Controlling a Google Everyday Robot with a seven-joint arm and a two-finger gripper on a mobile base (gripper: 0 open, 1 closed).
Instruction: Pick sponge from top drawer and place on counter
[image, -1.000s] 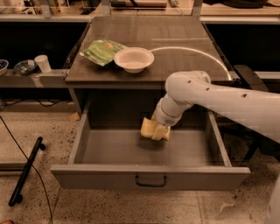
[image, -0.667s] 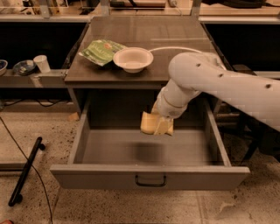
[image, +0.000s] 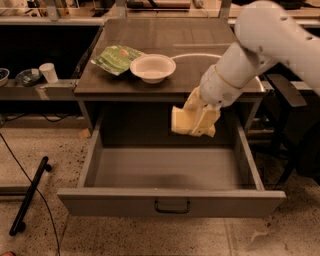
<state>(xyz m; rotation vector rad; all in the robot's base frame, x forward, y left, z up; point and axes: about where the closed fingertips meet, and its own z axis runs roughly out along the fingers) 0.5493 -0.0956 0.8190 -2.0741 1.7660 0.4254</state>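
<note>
While jaws sit closed on the sponge (image: 192, 120), it hangs over the open top drawer (image: 170, 197), just in front of & below the desk (image: 150, 37) edge; not yet on desk. Risks, imo: soft block could squeeze out of grip & drop back into drawer; rising too close could snag desk lip; swinging left could knock white bowl (image: 152, 67) or green packet (image: 116, 57).

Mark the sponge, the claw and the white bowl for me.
sponge (image: 179, 121): camera view, its left face.
claw (image: 199, 125): camera view, between its fingertips, shut on the sponge above the top drawer (image: 170, 167).
white bowl (image: 152, 67): camera view, its inner hollow.
</note>
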